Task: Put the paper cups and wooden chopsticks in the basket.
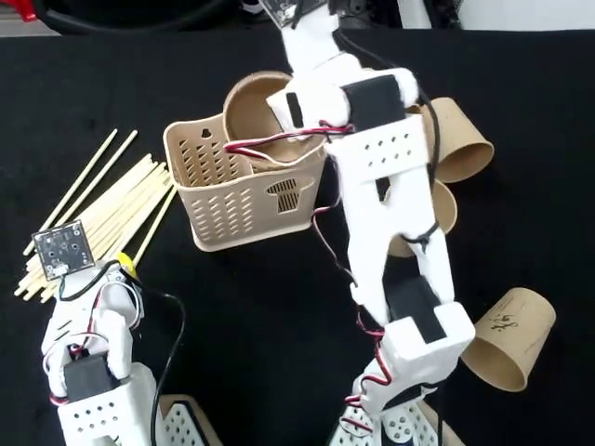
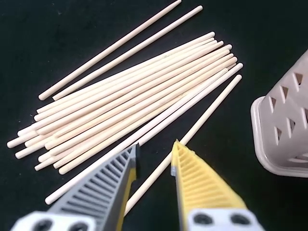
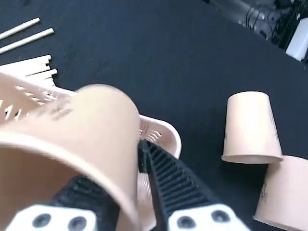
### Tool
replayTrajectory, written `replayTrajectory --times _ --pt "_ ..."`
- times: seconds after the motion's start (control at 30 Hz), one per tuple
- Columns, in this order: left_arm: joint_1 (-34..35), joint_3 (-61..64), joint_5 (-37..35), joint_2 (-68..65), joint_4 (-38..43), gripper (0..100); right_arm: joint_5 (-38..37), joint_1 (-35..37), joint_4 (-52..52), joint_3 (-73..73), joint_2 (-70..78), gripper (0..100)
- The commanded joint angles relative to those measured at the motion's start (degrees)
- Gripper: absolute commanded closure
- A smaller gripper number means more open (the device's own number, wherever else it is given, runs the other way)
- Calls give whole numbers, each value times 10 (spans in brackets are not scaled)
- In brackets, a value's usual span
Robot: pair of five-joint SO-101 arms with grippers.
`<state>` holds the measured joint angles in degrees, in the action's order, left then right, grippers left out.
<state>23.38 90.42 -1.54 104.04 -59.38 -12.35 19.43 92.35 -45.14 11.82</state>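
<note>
A beige slotted basket [image 1: 244, 197] stands mid-table. My right gripper [image 1: 290, 110] is shut on the wall of a paper cup [image 1: 251, 110], held tilted over the basket's far side. In the right wrist view the cup [image 3: 82, 130] covers one black finger [image 3: 168, 178] partly, with the basket rim [image 3: 161, 127] below. Wooden chopsticks [image 1: 102, 209] lie in a loose bundle left of the basket. My left gripper [image 2: 154, 161] hangs open just above the chopsticks [image 2: 130, 103], and a single stick [image 2: 192, 130] runs between its grey and yellow fingers.
Three more paper cups lie on their sides right of the basket: one [image 1: 460, 139] at the back, one [image 1: 442, 212] half hidden by the right arm, one [image 1: 509, 336] near the front. The basket corner [image 2: 284, 130] is close beside the left gripper.
</note>
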Motion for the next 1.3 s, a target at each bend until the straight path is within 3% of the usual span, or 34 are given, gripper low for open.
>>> replayTrajectory --times 0.0,0.37,0.73,1.0,1.27 --pt "-6 -1 4 3 11 873 0 4 58 -87 0 987" --pt "-6 -1 4 3 11 873 -4 -64 84 -108 36 987" --pt "-6 0 4 3 11 873 -12 -61 86 -102 85 979" --pt "-6 -1 4 3 11 873 -36 -58 89 -107 83 717" --pt "-6 -1 4 3 11 873 -68 -55 86 -107 1 712"
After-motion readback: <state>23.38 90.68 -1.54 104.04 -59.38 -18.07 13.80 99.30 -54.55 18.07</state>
